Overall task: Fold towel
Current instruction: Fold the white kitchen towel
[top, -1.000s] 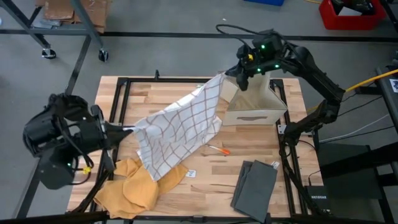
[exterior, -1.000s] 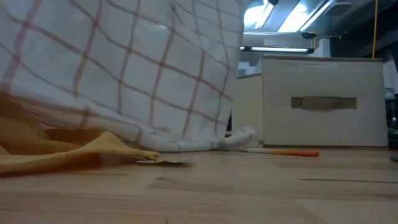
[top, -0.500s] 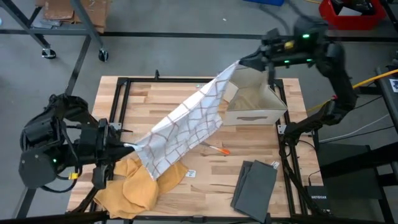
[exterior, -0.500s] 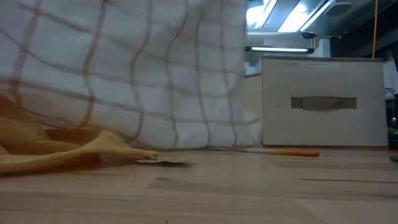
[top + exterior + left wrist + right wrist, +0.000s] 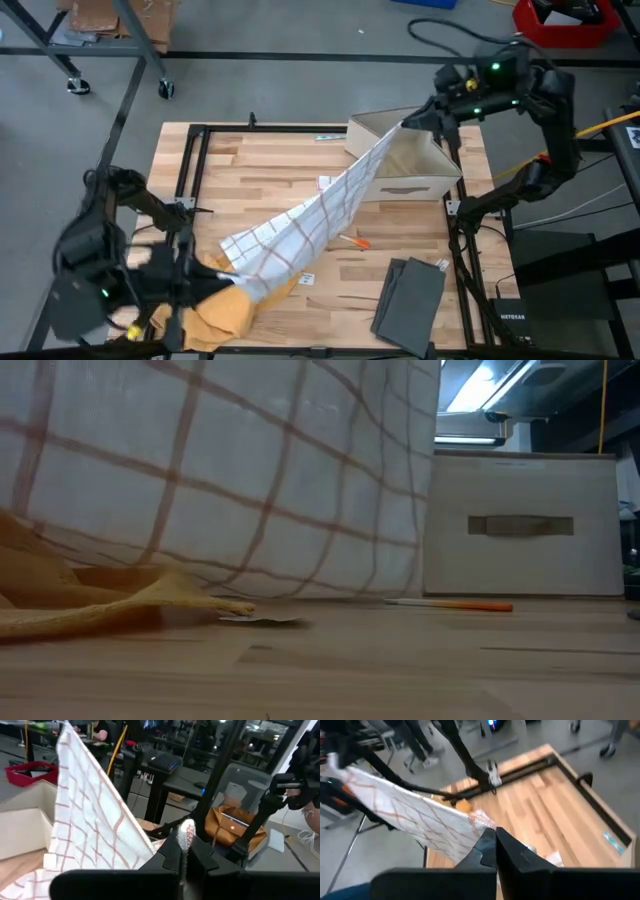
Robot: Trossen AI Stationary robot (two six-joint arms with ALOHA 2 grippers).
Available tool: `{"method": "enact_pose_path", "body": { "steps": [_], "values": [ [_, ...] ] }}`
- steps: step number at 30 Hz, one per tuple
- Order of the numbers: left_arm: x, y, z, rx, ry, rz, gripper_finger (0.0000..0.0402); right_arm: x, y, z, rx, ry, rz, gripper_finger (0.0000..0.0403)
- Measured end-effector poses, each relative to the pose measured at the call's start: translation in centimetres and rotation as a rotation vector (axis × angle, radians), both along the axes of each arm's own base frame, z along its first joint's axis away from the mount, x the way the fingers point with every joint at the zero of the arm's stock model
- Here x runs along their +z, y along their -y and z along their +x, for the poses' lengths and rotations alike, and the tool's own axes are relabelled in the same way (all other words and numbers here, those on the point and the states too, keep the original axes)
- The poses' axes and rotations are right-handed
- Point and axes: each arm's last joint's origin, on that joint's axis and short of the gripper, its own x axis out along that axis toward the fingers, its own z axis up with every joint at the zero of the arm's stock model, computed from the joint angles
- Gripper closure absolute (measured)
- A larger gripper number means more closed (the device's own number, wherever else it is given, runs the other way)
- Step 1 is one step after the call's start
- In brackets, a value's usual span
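White towel [image 5: 310, 222], red-brown checks

Checked cloth towel [image 5: 310, 225], wooden table [image 5: 270, 165]

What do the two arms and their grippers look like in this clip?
Both arms are dark, jointed and bulky, with small green indicator lights. The left gripper and right gripper each end in two slim black fingers. Black cable loops run along the links.

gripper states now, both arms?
Left gripper: shut on towel corner.
Right gripper: shut on the opposite corner.
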Motion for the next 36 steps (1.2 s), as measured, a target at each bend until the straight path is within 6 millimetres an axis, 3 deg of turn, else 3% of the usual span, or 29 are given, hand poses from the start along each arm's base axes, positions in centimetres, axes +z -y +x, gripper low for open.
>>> {"method": "enact_pose_path", "body": {
  "steps": [5,10,19,27,36],
  "values": [
    [-0.6,2.1,1.2,0.002,0.026,-0.007,0.0402,-0.8,0.9,1.5,-0.013,-0.016,-0.007,0.0402],
    [-0.9,2.5,1.4,0.07,0.02,0.104,0.0402,-1.1,1.9,3.2,-0.052,-0.017,-0.08,0.0402],
    [-3.2,1.5,0.8,0.157,-0.035,0.11,0.0402,-4.3,4.6,8.0,-0.044,-0.182,-0.104,0.0402],
    [-6.0,-0.9,-0.5,0.209,-0.146,0.026,0.0402,-7.5,6.9,11.8,-0.005,-0.303,-0.182,0.0402],
    [-8.6,-1.4,1.1,0.216,-0.321,-0.006,0.0401,-9.5,8.6,14.1,-0.064,-0.393,-0.302,0.0402]
  ]
}}
